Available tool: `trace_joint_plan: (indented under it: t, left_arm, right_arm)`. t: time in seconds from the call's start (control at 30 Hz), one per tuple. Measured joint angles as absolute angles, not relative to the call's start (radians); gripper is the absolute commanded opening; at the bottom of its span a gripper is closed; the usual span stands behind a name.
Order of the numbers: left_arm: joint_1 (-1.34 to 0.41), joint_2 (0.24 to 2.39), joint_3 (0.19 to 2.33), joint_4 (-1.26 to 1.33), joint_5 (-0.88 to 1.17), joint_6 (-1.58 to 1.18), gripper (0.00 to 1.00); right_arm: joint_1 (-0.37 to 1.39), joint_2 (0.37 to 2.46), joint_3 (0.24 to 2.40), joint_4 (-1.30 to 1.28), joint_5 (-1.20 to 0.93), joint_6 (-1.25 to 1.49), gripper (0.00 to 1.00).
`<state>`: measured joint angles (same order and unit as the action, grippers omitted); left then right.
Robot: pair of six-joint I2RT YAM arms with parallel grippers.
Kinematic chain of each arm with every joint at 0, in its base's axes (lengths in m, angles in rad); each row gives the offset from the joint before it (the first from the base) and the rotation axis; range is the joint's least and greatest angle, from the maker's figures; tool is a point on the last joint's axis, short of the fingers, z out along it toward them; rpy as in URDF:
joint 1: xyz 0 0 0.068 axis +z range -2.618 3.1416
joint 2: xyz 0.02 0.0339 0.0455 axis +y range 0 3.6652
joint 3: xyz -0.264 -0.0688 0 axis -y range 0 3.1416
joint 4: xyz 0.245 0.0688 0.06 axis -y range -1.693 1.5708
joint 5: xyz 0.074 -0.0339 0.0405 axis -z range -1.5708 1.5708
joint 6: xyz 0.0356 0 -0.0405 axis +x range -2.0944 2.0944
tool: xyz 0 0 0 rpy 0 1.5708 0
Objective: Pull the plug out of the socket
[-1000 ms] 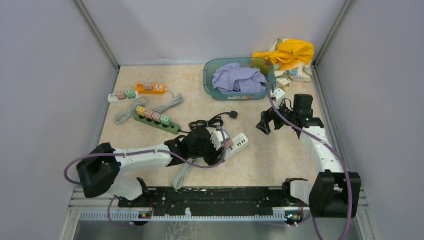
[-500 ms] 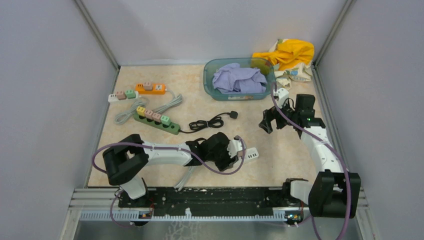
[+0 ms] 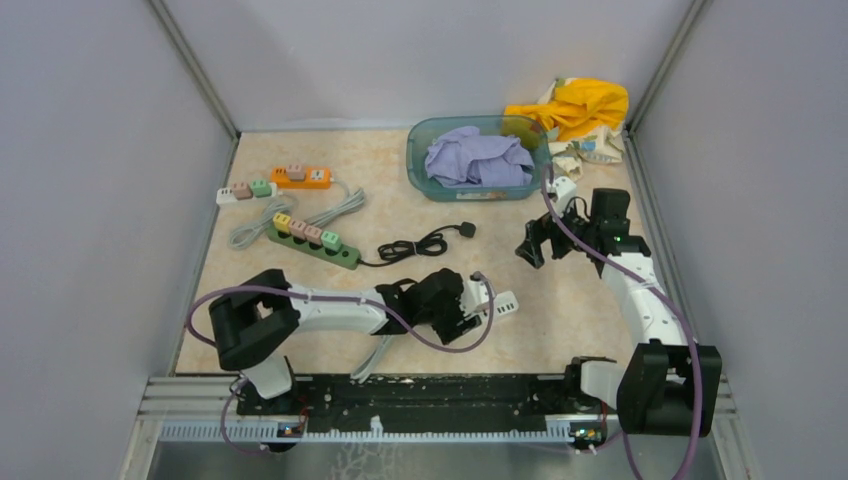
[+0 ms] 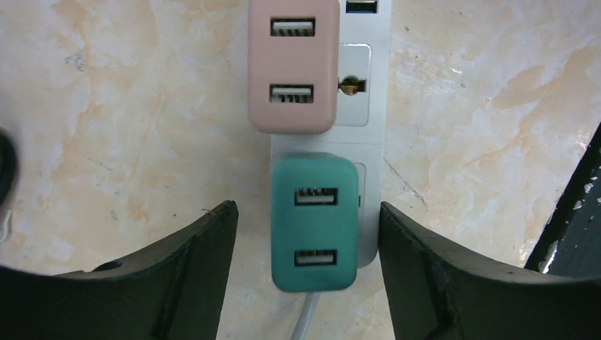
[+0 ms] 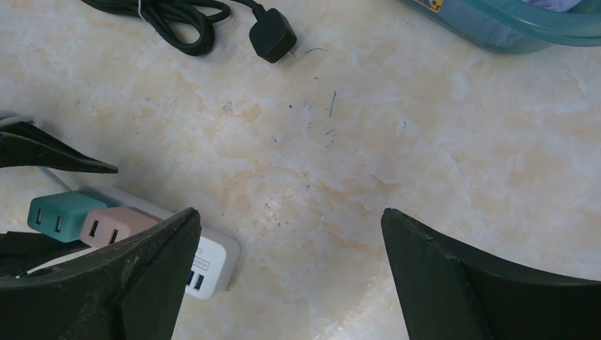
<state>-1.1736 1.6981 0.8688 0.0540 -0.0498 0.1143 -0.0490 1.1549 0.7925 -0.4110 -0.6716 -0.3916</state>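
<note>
Left wrist: two boxy plastic plugs, teal plug and pink plug, in one white power strip. Left gripper gapes around teal plug, untouching. Right gripper wide, empty. Only top external shows three more: orange strip, green strip, short white strip.

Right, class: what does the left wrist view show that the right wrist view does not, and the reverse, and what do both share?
Only the left wrist view: an empty socket beside the pink two-port USB adapter. Only the right wrist view: the open right gripper above bare tabletop, a black plug on a coiled black cable, a teal plastic basin's rim. Both: the left gripper open astride the teal two-port USB adapter, and the two adapters seated in the white plastic power strip.
</note>
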Motion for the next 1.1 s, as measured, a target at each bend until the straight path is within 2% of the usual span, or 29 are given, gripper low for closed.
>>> trace_joint_plan:
  t: [0.33, 0.37, 0.53, 0.8, 1.1]
  left_arm:
    - [-1.174, 1.435, 0.735, 0.154, -0.072, 0.117, 0.83]
    - [-1.174, 1.399, 0.718, 0.165, -0.072, 0.116, 0.89]
    - [-1.174, 1.217, 0.643, 0.206, -0.082, 0.089, 0.99]
    - [-1.174, 1.008, 0.563, 0.263, -0.105, 0.029, 1.00]
    - [-1.174, 0.929, 0.534, 0.336, -0.099, -0.015, 1.00]
  right_arm:
    - [-0.049, 1.155, 0.793, -0.416, -0.761, -0.423, 0.99]
    - [-0.049, 1.153, 0.793, -0.419, -0.777, -0.431, 0.99]
    - [-0.049, 1.117, 0.779, -0.424, -0.888, -0.480, 0.99]
    - [-0.049, 1.091, 0.784, -0.606, -1.112, -0.752, 0.99]
    - [-0.049, 1.106, 0.857, -0.876, -1.189, -1.125, 0.99]
